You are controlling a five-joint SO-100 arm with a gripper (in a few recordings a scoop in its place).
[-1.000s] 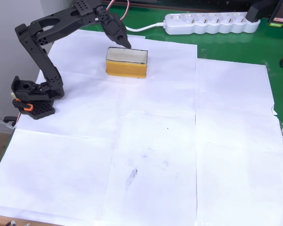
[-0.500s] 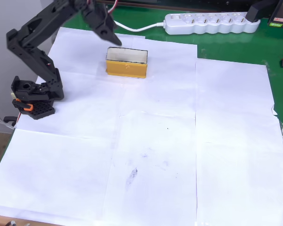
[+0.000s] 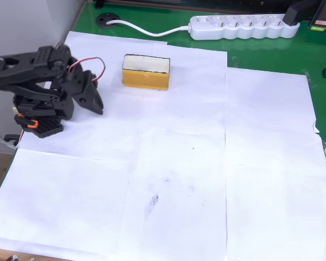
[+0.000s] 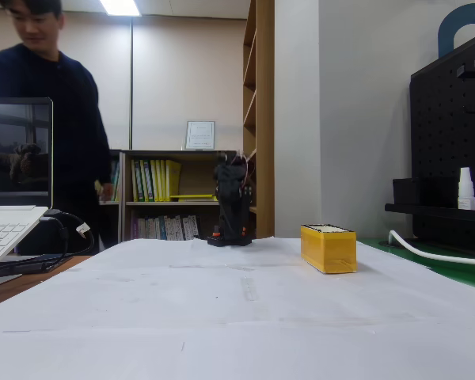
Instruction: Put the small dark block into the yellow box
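- Overhead view: the black arm [image 3: 35,73] was folded low over its own base [image 3: 38,122] at the left edge of the table, on the white paper [image 3: 174,163].
- The gripper [image 3: 96,104] pointed right and slightly down in the picture, its tip over bare paper, to the left of and below the yellow box [image 3: 146,72] and well apart from it.
- Its fingers came to a single dark point with no gap showing between them; they looked together, with nothing held.
- A red and white wire [image 3: 92,64] looped over the wrist.
- The yellow box sat on the paper near the top of the overhead view, its long side running left to right, open top up, with a cream-white inside and a thin dark rim.
- The small dark block could not be made out; the box's inside was too pale and too small to tell whether anything lay in it.
- A white power strip [image 3: 244,26] lay on the green table top [image 3: 271,54] beyond the paper, with its cable [image 3: 146,30] running left.
- Faint grey smudges [image 3: 152,201] marked the paper in the lower middle.
- Fixed view, low across the table: the arm [image 4: 233,202] stood as a compact dark upright shape at the far side, and the yellow box [image 4: 328,248] sat to its right and nearer the camera.
- A person in a dark top [image 4: 51,119] stood behind the table at the left, beside a laptop [image 4: 12,190]; a bookshelf [image 4: 170,198] stood behind.
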